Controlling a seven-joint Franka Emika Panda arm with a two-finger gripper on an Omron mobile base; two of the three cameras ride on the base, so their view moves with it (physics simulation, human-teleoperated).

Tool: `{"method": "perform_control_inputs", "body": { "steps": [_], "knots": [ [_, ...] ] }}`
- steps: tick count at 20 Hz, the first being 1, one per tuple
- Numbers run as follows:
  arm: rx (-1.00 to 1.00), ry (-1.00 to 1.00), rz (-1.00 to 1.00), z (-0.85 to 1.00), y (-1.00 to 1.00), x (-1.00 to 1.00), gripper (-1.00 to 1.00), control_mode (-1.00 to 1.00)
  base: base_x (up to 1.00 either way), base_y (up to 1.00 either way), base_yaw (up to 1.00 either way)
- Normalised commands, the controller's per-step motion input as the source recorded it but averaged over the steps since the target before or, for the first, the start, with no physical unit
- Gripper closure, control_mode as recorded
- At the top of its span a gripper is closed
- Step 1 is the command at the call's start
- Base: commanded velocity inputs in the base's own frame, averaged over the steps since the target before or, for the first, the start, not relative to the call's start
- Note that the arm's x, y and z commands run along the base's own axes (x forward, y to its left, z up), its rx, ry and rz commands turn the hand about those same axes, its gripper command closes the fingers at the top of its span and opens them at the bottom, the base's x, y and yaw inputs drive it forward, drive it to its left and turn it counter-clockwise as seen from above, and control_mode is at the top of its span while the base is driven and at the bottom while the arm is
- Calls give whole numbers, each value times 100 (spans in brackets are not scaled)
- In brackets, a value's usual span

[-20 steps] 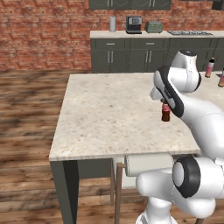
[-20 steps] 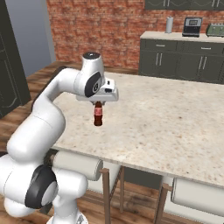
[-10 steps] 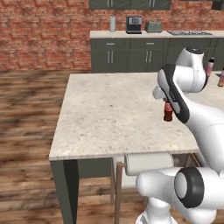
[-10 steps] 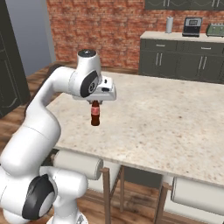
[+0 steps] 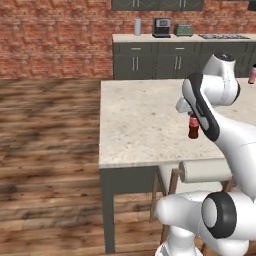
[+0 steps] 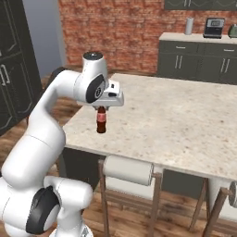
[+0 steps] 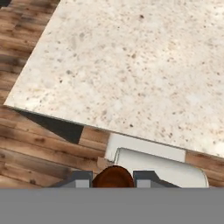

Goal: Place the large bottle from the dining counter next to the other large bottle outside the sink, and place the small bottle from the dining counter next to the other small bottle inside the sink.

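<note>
Beige speckled stone: the dining bench (image 6: 185, 120), long slab on a dark grey base, a white-cushioned wooden stool (image 6: 127, 170) tucked under its near edge. I noted only a pink bottle standing on the part of the slab I could see.

Item one: the small bottle (image 6: 101, 121), dark brown-red, cola shape, reddish label. It hung upright by its neck from my fingers (image 6: 102, 109), which were pinched on its cap end. It was lifted clear of the slab, above the bench's near edge; in the hand view its round brown top (image 7: 113, 177) sat between the two dark tips, with the stool's cushion below.

Item two: a pink bottle (image 5: 252, 75) far back on the right, half cut off by the frame; which of the large bottles it was I could not tell.

Progress, as I judged it: small bottle picked up, already being carried along as my base moved. The sink was not in my views, so the rest of the carry and the set-down beside the other small bottle remained. Status of the large bottle's move could not be judged.
</note>
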Motion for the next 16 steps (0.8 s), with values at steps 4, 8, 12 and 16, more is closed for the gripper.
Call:
{"method": "perform_control_inputs", "body": {
  "steps": [4, 8, 12, 16],
  "knots": [
    [0, 0, 0, 0, 0, 0, 100, 100, -17, 100, 0],
    [0, 0, 0, 0, 0, 0, 100, 100, -13, 100, 0],
    [0, 0, 0, 0, 0, 0, 100, 100, -12, 100, 0],
    [0, 0, 0, 0, 0, 0, 100, 100, -11, 100, 0]
  ]
}}
